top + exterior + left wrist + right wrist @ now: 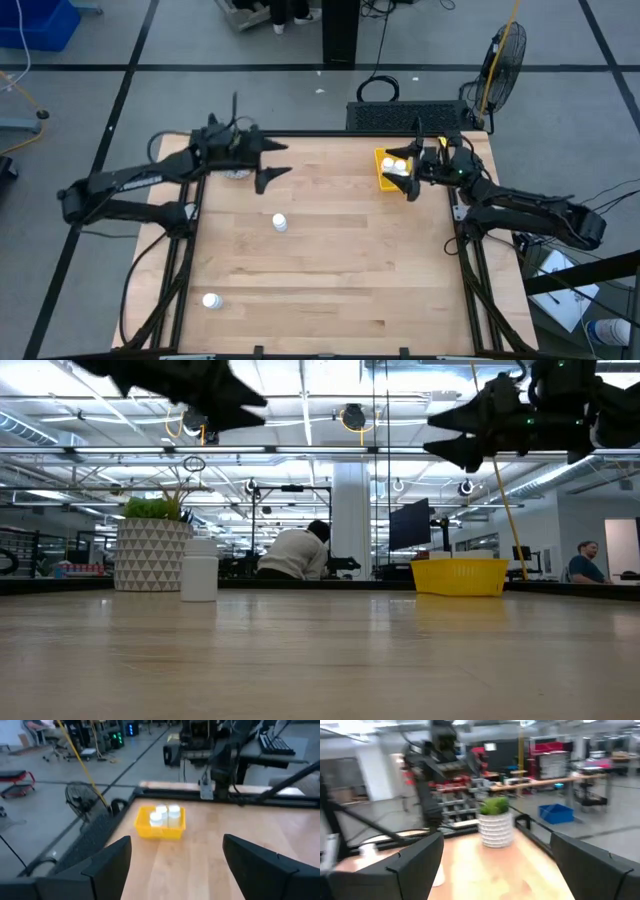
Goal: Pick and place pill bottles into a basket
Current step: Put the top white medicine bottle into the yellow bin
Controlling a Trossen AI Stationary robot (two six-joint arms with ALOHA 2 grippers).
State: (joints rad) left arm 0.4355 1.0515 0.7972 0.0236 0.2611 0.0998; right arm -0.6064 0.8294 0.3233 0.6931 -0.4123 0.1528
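Judging by their look, you are dealing with small, light, rigid plastic pill bottles with smooth round walls, so expect them to tip or roll if nudged, and to slip if pinched high on the cap. Take each one across the middle of its body, fingers either side, coming straight down over it.

Two bottles wait loose on the counter (330,290) in the high view: one upright near the centre (280,222), a touch toward 9 o'clock, and another far out at 7 o'clock (211,300), close to the near-left corner. The yellow basket (381,170) sits at about 1 o'clock and already carries some bottles (401,165) (the left wrist view shows white caps bunched inside it, though I can't count them cleanly).

Your left claw (281,163) hangs above the counter at roughly 11 o'clock, fingers spread wide and empty, the arm stretched in from the left edge and pointing across toward the basket. It is well apart from both loose bottles, with the white plant pot (152,555) tucked just under and behind it, so mind that on the way down. Your right claw (414,172) hovers right over the basket's inner edge, also spread wide with nothing between its fingers, its arm folded back along the right rim.

The central bottle looks like the nearer target for the left arm; you would need to swing it toward 6 o'clock and lower it.
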